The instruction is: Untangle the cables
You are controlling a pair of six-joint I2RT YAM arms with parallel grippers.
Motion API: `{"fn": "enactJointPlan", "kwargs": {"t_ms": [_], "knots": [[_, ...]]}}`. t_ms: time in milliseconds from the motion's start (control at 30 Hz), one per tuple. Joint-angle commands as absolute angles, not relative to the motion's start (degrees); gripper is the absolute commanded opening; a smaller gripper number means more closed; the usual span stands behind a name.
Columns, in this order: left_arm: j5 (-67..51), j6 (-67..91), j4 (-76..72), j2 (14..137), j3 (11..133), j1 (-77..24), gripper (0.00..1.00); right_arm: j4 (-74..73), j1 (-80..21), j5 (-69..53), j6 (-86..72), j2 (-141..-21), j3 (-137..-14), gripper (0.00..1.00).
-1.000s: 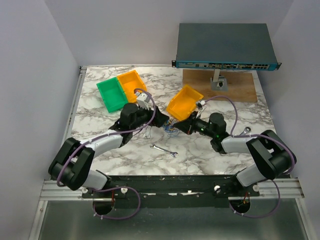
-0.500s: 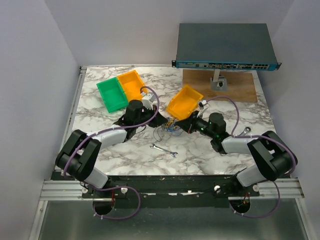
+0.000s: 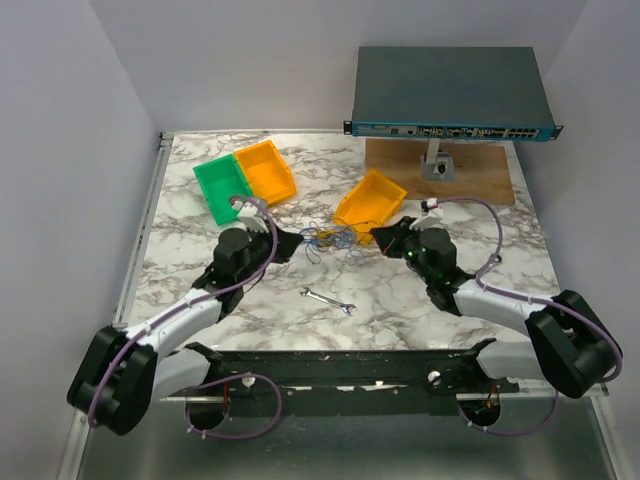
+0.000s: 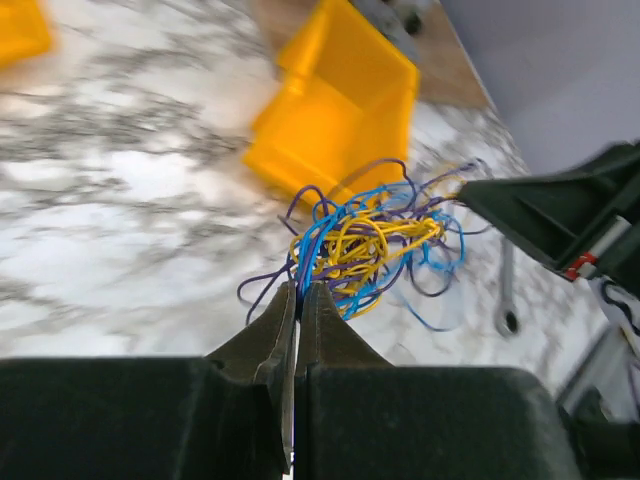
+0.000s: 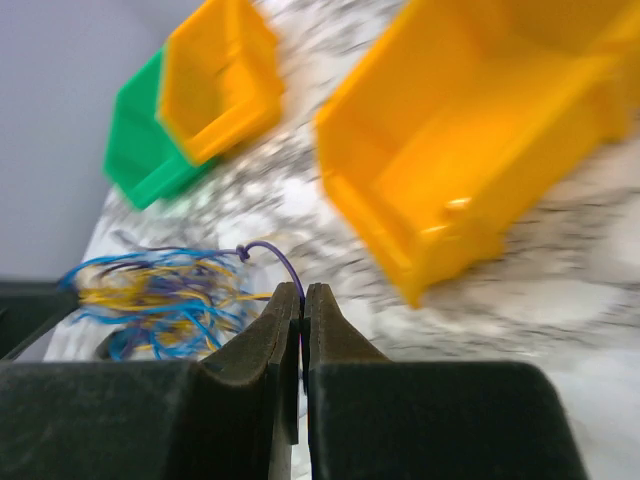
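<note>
The cables form a small tangle of thin blue, yellow and purple wires stretched between both grippers at the table's middle. My left gripper is shut on blue and purple strands at the tangle's left end. In the left wrist view the cables bunch just beyond the left gripper. My right gripper is shut on a purple strand at the tangle's right end. In the right wrist view that purple wire arches out of the right gripper toward the cables.
An orange bin lies tilted just behind the tangle. A green bin and another orange bin sit at the back left. A small silver wrench lies in front of the tangle. A network switch stands on a wooden board at the back right.
My left gripper has shut on the tangle's left strands and drawn back left. The right gripper has pulled right, so the tangle is stretched out wider between them.
</note>
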State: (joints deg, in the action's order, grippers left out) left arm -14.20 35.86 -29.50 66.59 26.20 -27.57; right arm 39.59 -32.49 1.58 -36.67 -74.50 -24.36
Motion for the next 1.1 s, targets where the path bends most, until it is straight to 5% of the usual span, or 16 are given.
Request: {"fn": "enactJointPlan", "kwargs": {"t_ms": [0,100,200,267,333,500,1067], "knots": [[5.9,36.7,-29.3,57.0,19.1,-23.6,0.0,31.1,-29.1,25.4,-37.4,-72.1,-22.8,0.01],[7.7,37.0,-30.0,54.9,17.9,-23.5,0.0,33.4,-29.1,22.6,-36.6,-72.3,-22.2,0.09],[4.0,35.3,-29.7,55.7,19.3,-23.6,0.0,36.4,-29.0,9.8,-31.2,-73.6,-23.5,0.29],[2.4,34.8,-30.7,57.0,19.8,-23.6,0.0,39.4,-29.1,7.9,-30.8,-74.4,-22.8,0.45],[0.4,34.9,-31.2,57.8,20.2,-23.5,0.0,40.1,-29.1,9.1,-32.0,-74.4,-22.2,0.71],[-5.8,34.5,-36.1,58.6,19.3,-23.6,0.0,34.8,-29.0,15.6,-34.0,-75.2,-24.6,0.87],[-18.1,34.8,-40.1,65.9,23.1,-24.8,0.0,25.9,-29.1,24.3,-41.6,-92.5,-36.9,0.8]]}}
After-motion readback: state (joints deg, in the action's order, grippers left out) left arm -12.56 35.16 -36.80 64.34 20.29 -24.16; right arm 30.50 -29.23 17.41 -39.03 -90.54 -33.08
